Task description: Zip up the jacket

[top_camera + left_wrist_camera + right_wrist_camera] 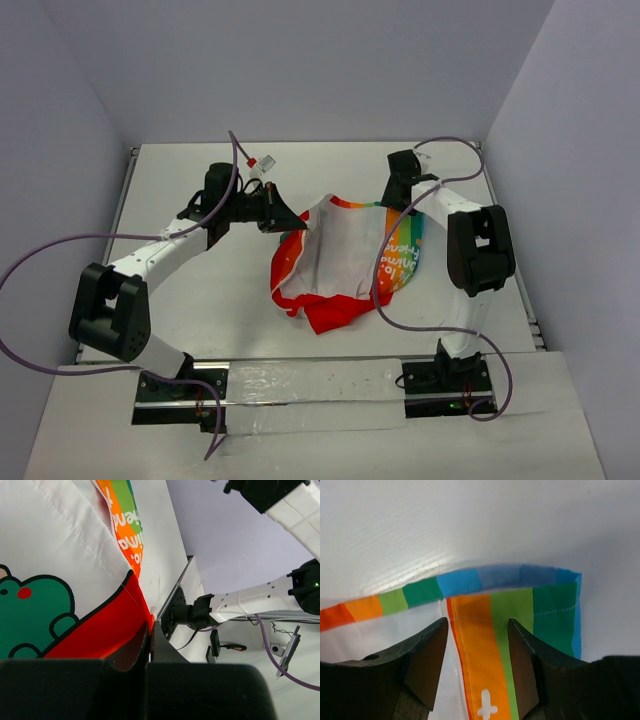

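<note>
The jacket [340, 255] lies crumpled mid-table with its white lining up, a rainbow panel on the right and red fabric at the front. My left gripper [290, 216] is at its left edge, and in the left wrist view it [151, 630] is shut on the red hem [100, 635], beside the green bear print [30, 610]. My right gripper [398, 205] hovers at the jacket's far right corner. In the right wrist view it [477, 627] is open, its fingers either side of the orange stripe [480, 655] at the rainbow panel's far edge, gripping nothing.
Purple cables [60, 245] loop from both arms over the white table [200, 290]. Grey walls close in the back and both sides. The right arm [250, 600] crosses the left wrist view. A shiny strip [310, 385] runs between the arm bases.
</note>
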`<action>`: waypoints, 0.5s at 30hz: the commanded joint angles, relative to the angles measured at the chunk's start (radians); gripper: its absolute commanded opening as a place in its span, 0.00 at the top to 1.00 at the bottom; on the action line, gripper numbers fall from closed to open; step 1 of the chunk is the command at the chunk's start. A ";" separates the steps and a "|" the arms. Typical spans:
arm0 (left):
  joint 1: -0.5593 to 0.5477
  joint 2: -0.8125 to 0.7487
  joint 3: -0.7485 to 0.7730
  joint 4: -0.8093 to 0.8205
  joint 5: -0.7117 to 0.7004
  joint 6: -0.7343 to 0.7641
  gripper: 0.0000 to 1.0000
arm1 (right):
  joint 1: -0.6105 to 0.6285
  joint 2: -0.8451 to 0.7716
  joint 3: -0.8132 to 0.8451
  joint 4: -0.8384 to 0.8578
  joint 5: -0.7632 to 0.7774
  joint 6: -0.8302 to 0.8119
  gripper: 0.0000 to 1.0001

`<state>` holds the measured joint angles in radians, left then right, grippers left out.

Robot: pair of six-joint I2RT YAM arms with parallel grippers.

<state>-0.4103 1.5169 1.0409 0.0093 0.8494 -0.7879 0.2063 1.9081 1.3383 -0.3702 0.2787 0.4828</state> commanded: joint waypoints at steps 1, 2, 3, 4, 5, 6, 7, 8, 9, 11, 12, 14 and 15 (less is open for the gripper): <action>0.005 0.005 0.044 0.019 0.028 0.017 1.00 | -0.011 0.075 0.126 -0.058 0.044 -0.015 0.43; 0.005 0.008 0.048 0.015 0.030 0.019 1.00 | -0.010 0.095 0.152 -0.068 0.048 -0.013 0.44; 0.005 0.012 0.050 0.014 0.031 0.022 1.00 | -0.011 0.101 0.163 -0.075 0.050 -0.015 0.44; 0.005 0.014 0.050 0.008 0.031 0.025 1.00 | -0.012 0.107 0.180 -0.088 0.051 -0.010 0.46; 0.005 0.012 0.050 0.006 0.031 0.031 1.00 | -0.012 0.120 0.186 -0.096 0.054 -0.009 0.46; 0.006 0.011 0.050 0.004 0.032 0.033 1.00 | -0.010 0.126 0.192 -0.106 0.054 -0.008 0.48; 0.007 0.010 0.051 0.001 0.033 0.036 1.00 | -0.010 0.131 0.194 -0.112 0.051 -0.005 0.49; 0.007 0.009 0.053 -0.002 0.032 0.040 1.00 | -0.010 0.132 0.192 -0.115 0.047 -0.002 0.51; 0.007 0.009 0.056 -0.006 0.031 0.044 1.00 | -0.010 0.132 0.190 -0.119 0.042 0.000 0.54; 0.007 0.007 0.058 -0.006 0.031 0.051 1.00 | -0.010 0.119 0.168 -0.108 0.037 0.006 0.63; 0.007 0.005 0.059 -0.006 0.031 0.053 1.00 | -0.011 0.108 0.153 -0.099 0.036 0.010 0.67; 0.007 0.003 0.059 -0.008 0.031 0.056 1.00 | -0.010 0.094 0.138 -0.095 0.030 0.011 0.76; 0.007 0.003 0.056 -0.006 0.031 0.058 1.00 | -0.010 0.081 0.124 -0.090 0.024 0.013 0.87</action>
<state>-0.4103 1.5253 1.0481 -0.0032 0.8532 -0.7606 0.2020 2.0319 1.4819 -0.4603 0.2947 0.4827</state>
